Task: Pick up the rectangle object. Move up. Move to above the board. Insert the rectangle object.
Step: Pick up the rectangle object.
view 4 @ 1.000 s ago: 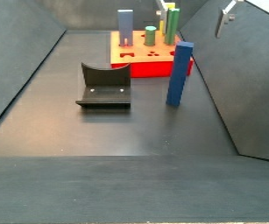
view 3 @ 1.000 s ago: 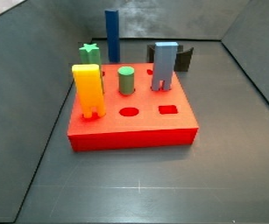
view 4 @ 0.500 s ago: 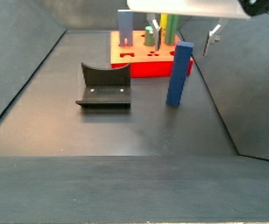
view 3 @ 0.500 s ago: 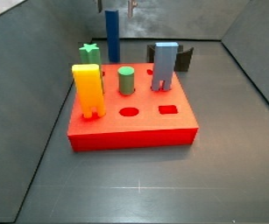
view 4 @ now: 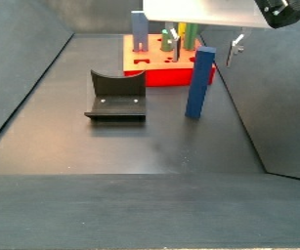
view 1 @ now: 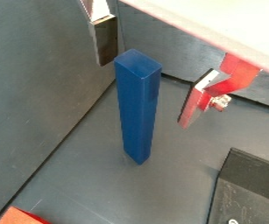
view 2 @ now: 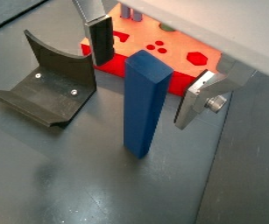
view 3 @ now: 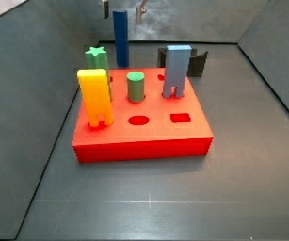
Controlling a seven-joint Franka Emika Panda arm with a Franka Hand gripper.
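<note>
The rectangle object, a tall dark blue bar (view 1: 137, 105), stands upright on the grey floor beside the board; it shows in both wrist views (view 2: 143, 105) and both side views (view 3: 119, 40) (view 4: 199, 83). The board is a flat red block (view 3: 153, 136) with holes (view 2: 160, 44). My gripper (view 1: 146, 92) is open just above the bar, straddling its top (view 2: 144, 93). One finger (view 1: 105, 39) and the other (view 1: 201, 96) stand on either side, neither touching the bar. In a side view the gripper (view 4: 207, 41) hangs over the bar's top.
On the board stand a yellow-orange notched block (view 3: 95, 94), a green cylinder (view 3: 136, 87), a grey-blue arch block (view 3: 174, 71) and a green star peg (view 3: 96, 55). The fixture (view 4: 115, 95) stands on the floor near the bar (view 2: 49, 87). Grey walls enclose the floor.
The gripper has come in from above and moved down over the blue bar; its fingers now flank the bar's top. The bar and board have not moved.
</note>
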